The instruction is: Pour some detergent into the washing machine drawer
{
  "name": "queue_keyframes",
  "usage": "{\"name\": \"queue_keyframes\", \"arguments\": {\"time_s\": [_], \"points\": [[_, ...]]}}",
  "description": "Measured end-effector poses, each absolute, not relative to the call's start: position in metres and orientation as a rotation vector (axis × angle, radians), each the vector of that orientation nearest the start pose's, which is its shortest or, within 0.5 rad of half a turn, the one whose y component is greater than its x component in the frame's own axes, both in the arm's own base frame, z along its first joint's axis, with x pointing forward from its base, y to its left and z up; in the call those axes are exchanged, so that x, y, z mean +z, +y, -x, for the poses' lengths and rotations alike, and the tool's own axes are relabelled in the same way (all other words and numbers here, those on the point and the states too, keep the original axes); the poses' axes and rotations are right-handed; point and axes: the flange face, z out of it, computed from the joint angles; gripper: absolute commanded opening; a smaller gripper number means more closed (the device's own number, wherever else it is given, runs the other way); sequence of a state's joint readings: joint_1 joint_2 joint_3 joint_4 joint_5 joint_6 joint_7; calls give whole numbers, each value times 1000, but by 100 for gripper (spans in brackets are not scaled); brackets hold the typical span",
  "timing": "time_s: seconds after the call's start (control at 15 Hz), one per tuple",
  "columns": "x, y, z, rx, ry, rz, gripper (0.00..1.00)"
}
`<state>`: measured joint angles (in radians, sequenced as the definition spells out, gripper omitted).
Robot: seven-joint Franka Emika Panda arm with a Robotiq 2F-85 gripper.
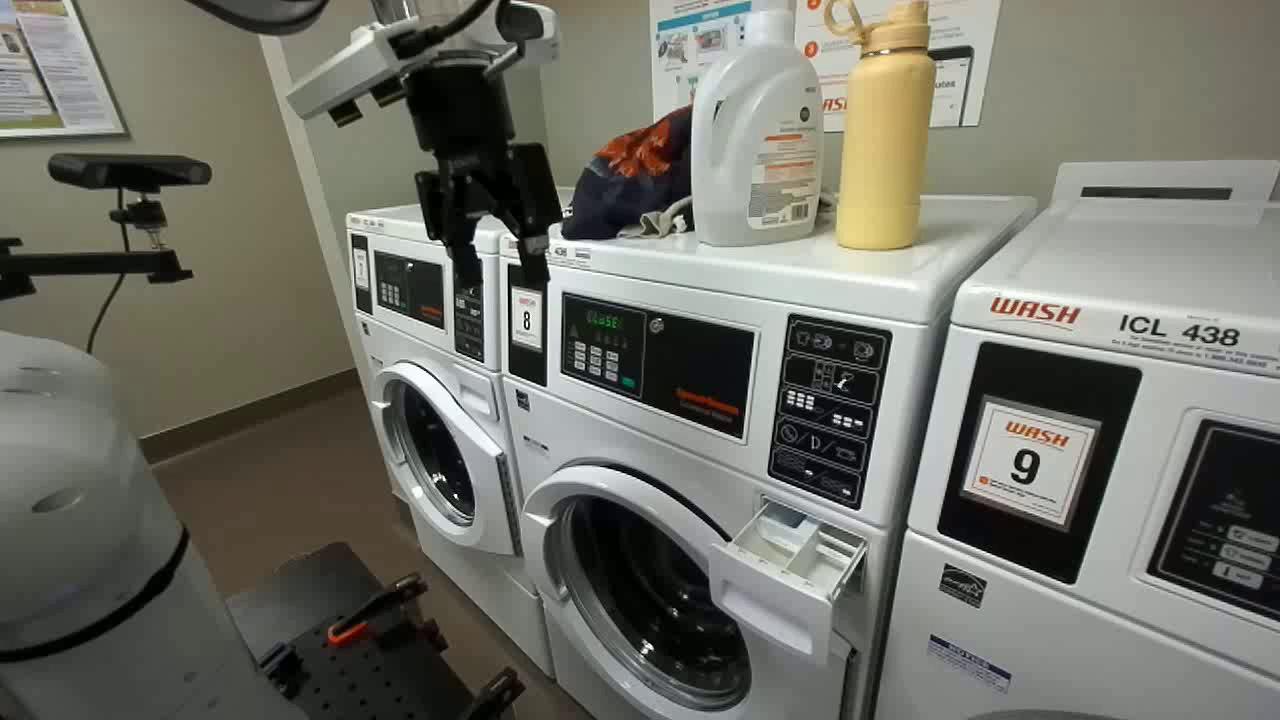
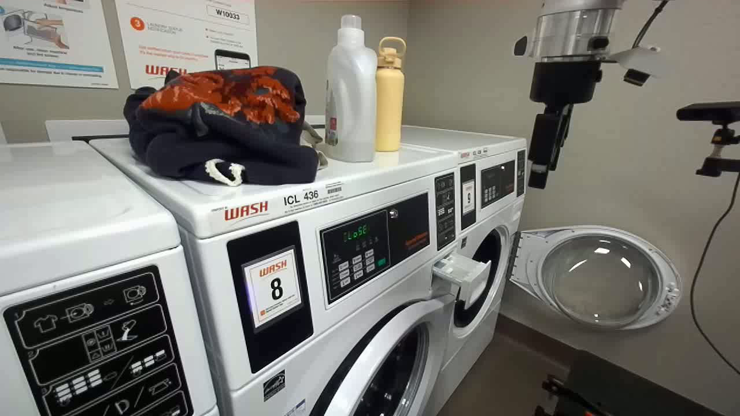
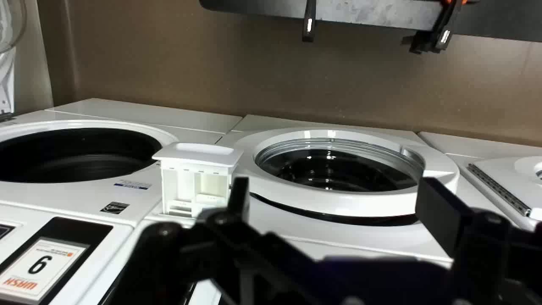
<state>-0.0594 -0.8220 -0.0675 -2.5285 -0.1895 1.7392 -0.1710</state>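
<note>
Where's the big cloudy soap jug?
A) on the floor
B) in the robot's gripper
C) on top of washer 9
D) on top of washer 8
D: in both exterior views the detergent jug stands upright on top of washer 8, beside the yellow water bottle, and the open gripper hangs apart from it.

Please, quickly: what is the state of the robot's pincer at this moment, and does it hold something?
Pincer: open, jaws wide apart, holding nothing.
</note>
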Motion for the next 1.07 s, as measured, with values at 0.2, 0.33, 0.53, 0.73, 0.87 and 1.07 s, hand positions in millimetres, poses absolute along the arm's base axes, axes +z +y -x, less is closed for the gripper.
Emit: {"name": "queue_keyframes", "arguments": {"time_s": [0.2, 0.33, 0.53, 0.73, 0.87, 1.07], "points": [[534, -59, -304, -21, -154, 3279, 100], [534, -59, -304, -21, -154, 3279, 100], [534, -59, -304, -22, -158, 3277, 100], [530, -48, -315, -75, -180, 3255, 100], [523, -32, -332, -151, -171, 3241, 100], [510, 3, -365, -291, -159, 3234, 100]]}}
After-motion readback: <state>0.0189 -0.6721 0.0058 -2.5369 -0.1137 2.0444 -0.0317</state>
